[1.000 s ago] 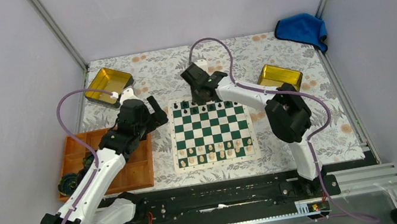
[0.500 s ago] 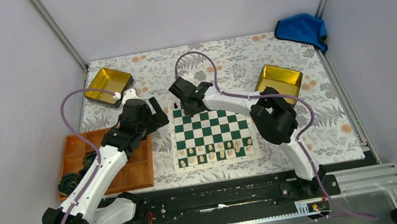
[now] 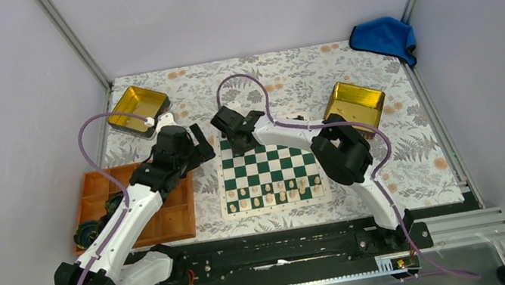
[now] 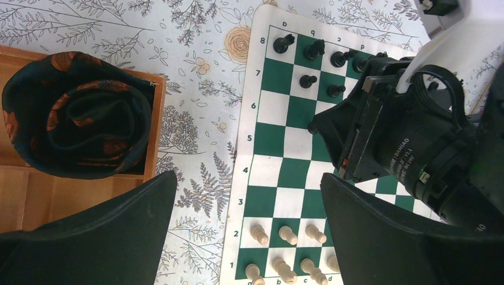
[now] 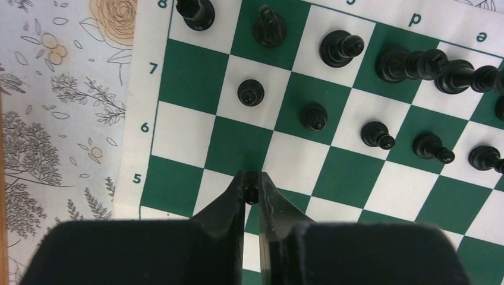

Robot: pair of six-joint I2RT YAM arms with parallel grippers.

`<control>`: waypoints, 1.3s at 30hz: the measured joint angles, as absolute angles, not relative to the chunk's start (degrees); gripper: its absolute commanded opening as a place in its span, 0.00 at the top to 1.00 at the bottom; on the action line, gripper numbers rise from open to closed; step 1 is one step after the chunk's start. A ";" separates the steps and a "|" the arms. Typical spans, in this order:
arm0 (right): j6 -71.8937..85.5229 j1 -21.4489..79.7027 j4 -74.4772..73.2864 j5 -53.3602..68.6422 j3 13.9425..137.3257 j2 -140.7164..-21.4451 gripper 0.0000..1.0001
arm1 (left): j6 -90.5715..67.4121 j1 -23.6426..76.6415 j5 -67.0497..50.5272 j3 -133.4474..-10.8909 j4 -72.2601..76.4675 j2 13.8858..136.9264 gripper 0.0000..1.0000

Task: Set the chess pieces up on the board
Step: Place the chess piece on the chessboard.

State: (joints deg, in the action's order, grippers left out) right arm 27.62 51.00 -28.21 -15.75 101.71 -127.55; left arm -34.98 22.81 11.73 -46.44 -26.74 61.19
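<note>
The board [image 3: 268, 164] lies flat mid-table, its green and white squares also filling the right wrist view [image 5: 189, 76]. Several black chess pieces [image 5: 250, 92] stand along its two far rows, and cream pieces [image 3: 272, 191] fill the two near rows. My right gripper [image 5: 252, 178] is shut on a small black chess piece [image 5: 251, 191], held above the squares near row 5 at the board's left side. From above, that right gripper [image 3: 238, 143] hangs over the far left corner. My left gripper [image 4: 248, 177] stands open over the board's left border, nothing between its fingers.
An orange compartment tray [image 3: 177, 219] sits left of the board with a dark patterned pouch [image 4: 77, 124] in it. Gold tins stand at the back left [image 3: 138, 103] and right [image 3: 356, 99]. A blue cloth [image 3: 384, 37] lies in the far right corner.
My right arm has moved towards the board's near side and slightly left, carrying the black piece. The left arm has barely shifted.
</note>
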 measured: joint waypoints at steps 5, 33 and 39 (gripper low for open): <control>27.22 51.03 -28.16 -15.79 101.73 -128.79 0.93 | -34.96 22.81 11.70 -46.44 -26.74 61.19 0.01; 24.18 51.03 -28.14 -17.17 102.26 -128.31 0.65 | -33.76 22.81 12.05 -46.46 -27.09 61.19 0.01; 23.00 51.00 -28.21 -20.16 101.01 -122.32 0.52 | -31.83 22.81 12.51 -46.63 -27.03 61.25 0.01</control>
State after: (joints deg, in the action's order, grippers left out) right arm 23.00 51.00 -28.21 -20.16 101.01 -122.32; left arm -31.83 22.81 12.51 -46.63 -27.03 61.25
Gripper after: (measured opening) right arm 0.404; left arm 0.987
